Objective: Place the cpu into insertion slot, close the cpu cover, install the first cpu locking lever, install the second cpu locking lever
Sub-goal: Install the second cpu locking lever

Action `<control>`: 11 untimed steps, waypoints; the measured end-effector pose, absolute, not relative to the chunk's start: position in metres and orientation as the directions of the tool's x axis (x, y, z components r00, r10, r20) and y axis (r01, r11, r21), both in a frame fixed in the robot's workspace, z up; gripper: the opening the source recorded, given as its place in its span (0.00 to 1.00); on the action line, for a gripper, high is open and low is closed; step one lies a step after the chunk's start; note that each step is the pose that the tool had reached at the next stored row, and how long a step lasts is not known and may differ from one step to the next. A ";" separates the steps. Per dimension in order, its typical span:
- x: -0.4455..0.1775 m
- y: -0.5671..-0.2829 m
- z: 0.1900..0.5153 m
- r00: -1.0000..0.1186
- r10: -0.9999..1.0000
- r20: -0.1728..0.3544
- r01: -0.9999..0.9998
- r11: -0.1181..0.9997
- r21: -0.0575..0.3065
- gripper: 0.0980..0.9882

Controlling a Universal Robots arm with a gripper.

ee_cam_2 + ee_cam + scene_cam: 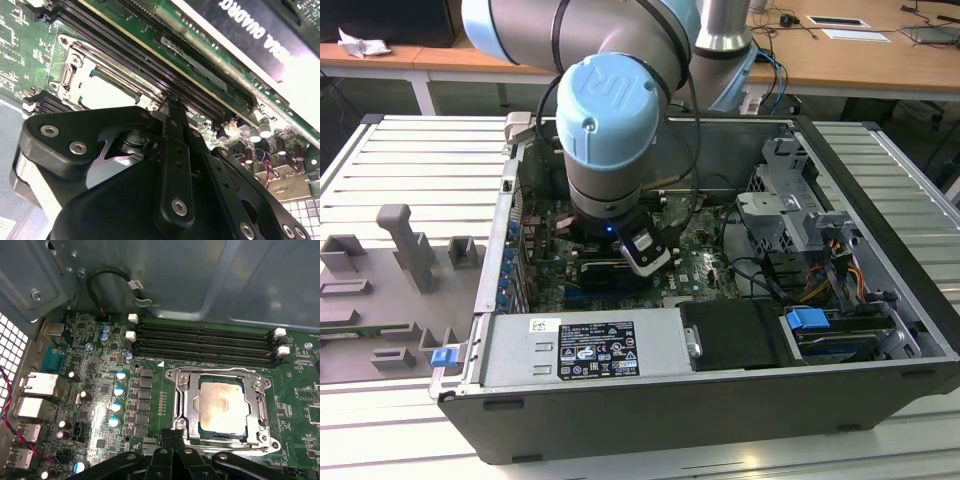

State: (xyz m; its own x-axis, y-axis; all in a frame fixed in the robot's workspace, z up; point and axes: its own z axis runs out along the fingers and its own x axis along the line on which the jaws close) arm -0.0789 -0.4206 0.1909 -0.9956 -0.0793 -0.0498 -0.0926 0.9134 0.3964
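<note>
Hovering low inside the open computer case [880, 250], the gripper [172, 440] is hanging right at the edge of the insertion slot [186, 405] on the green motherboard [150, 390]. Its black fingers [173, 131] are looking pressed together at the tips with nothing between them, as far as the second wrist view shows. The cpu [222, 405] is already sitting flat in the socket, silver-grey top facing up, square to the rim. The cpu cover [260, 400] is lying down flat around it, its window framing the chip; whether it's latched I can't tell. In the second wrist view the cpu [107, 92] is showing pale through the frame, just beyond the fingertips. Several long black memory slots [205, 340] are running side by side just past the socket, parallel to its far edge, with white clips at the ends. In the exterior view the arm's blue-capped wrist [610, 110] is covering the socket area, reaching down into the case's left half, with the drive cage [790, 210] off to the exterior view's right and the labelled power supply [590, 350] along the near side.
</note>
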 end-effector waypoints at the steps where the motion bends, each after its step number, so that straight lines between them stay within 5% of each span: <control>1: -0.079 -0.421 0.190 -0.996 -0.079 -0.050 -0.092 0.912 0.399 0.01; 11: -0.081 -0.421 0.194 -0.996 -0.078 -0.051 -0.092 0.908 0.408 0.01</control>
